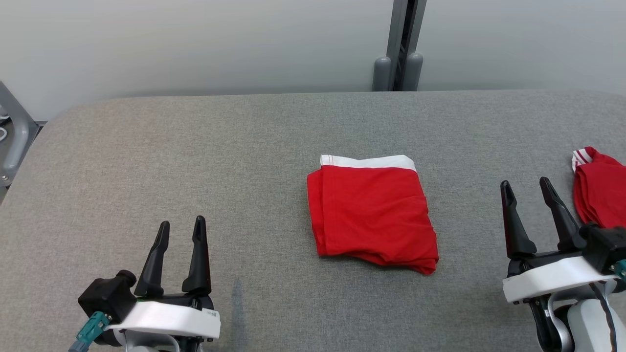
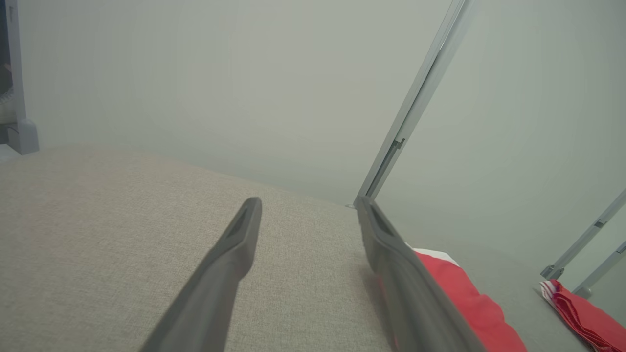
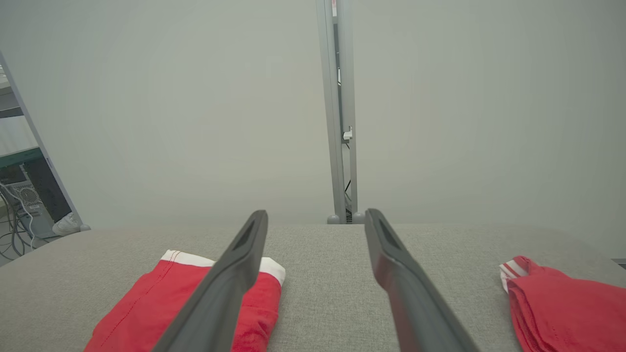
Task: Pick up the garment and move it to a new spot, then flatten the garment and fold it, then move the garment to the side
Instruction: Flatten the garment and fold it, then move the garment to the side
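Left pincer (image 1: 182, 221): wide apart, nothing between the fingers (image 1: 198, 259), touching nothing. It sits left of the garment (image 1: 371, 212), well apart, nearer the robot than the garment's near edge.
Right pincer (image 1: 526, 183): also spread wide and empty. It sits right of the garment, with a clear gap of bare worktop (image 1: 195, 146) between them.
Garment: red with a white band, folded into a rough rectangle and lying flat mid-worktop. The white band runs along the far edge, and loose layers poke out at the near right corner.
Second red piece (image 1: 601, 195): right of the garment, beyond the right pincer. It has a red-and-white striped end on its far side.
Post (image 1: 401, 44): grey upright behind the worktop, past the garment's far edge and slightly right.
Cut off: the frame edge crops the second red piece in the head view. The right wrist block overlaps it there, so I cannot tell whether they touch.
Hidden: in the left wrist view, one finger covers most of the garment, leaving only a red strip and a bit of white showing. In the right wrist view, one finger crosses the garment's middle.
Hard to make out: number of folded layers, and what kind of garment either piece is.
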